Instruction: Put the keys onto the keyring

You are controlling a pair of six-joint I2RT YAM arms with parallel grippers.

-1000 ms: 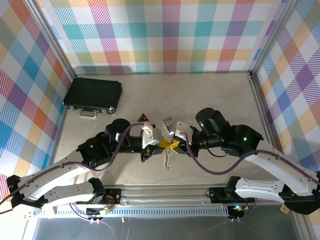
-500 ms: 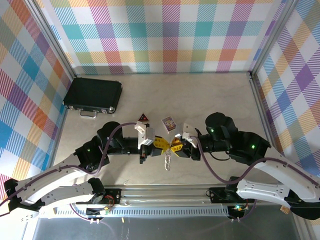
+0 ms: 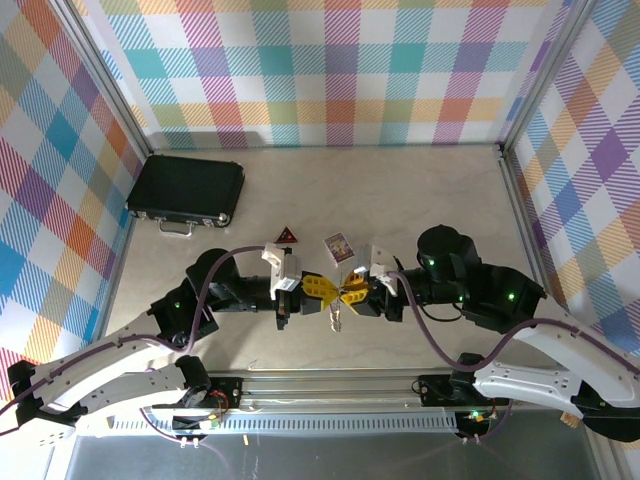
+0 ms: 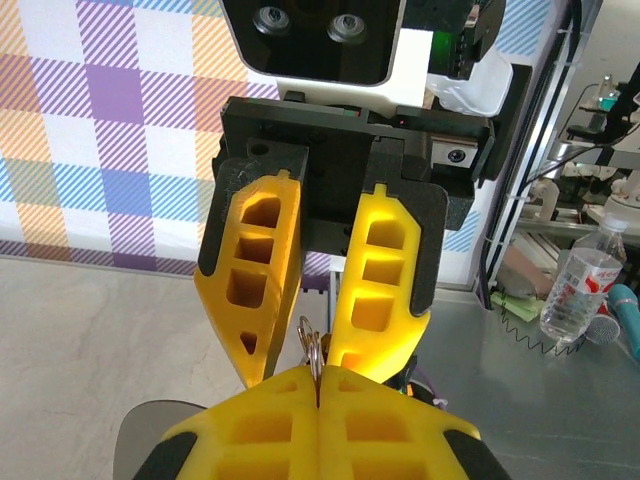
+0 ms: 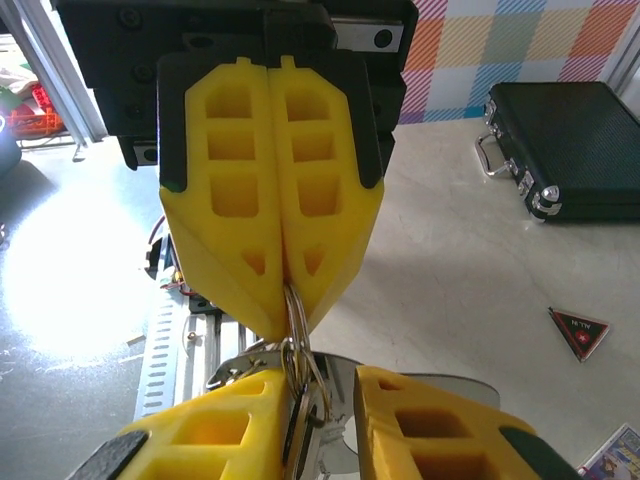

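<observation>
We see the table (image 3: pixel 420 190) with the case (image 3: pixel 187 189) at its far left. The triangle (image 3: pixel 288 235) and the card (image 3: pixel 338 246) lie side by side near the middle, with the triangle on the left. Just in front of them, the left gripper (image 3: pixel 322 290) and the right gripper (image 3: pixel 352 293) meet tip to tip above the table. The keyring (image 3: pixel 336 316) hangs between them, pinched in the left gripper's tips.

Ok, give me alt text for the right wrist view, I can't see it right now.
The left gripper, its yellow fingers pressed shut, pinches the keyring, which runs down into the gap between the parted fingers of the right gripper at the bottom edge. On the table beyond lie a black case and a red-and-black triangle.
</observation>
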